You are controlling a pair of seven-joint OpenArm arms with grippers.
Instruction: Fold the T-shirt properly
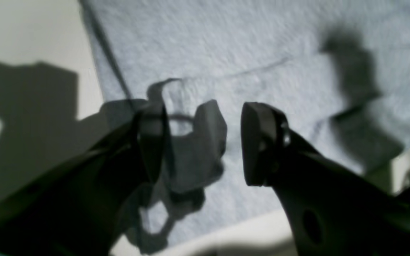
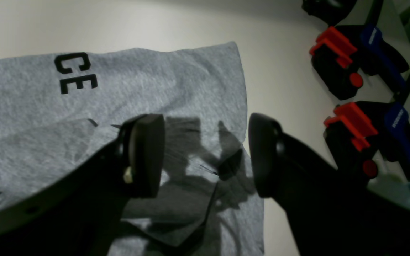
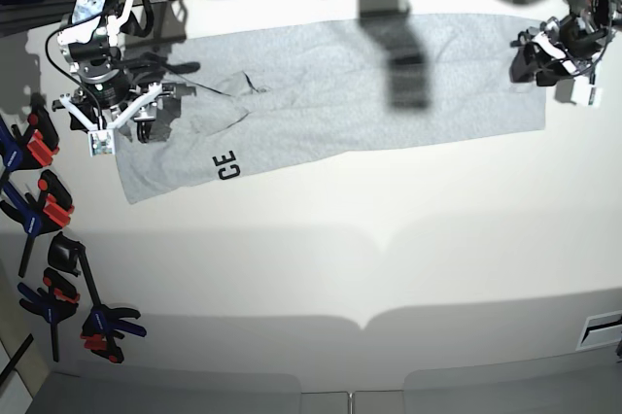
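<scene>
Lying flat, folded grey T-shirt [image 3: 330, 93], lettering "CE"

A white table [image 3: 321, 258] fills the scene. Black, red and blue clamps [image 3: 44, 205] lie along its left edge. More clamps [image 2: 365, 67] appear in the right wrist view.

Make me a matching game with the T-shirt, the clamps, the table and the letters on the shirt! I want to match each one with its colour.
Things:
1. T-shirt
2. clamps
3. table
4. letters

Colours:
a. black
b. cream-white
c. light grey
d. black, with red and blue parts

Pairs: 1-c, 2-d, 3-b, 4-a
</scene>
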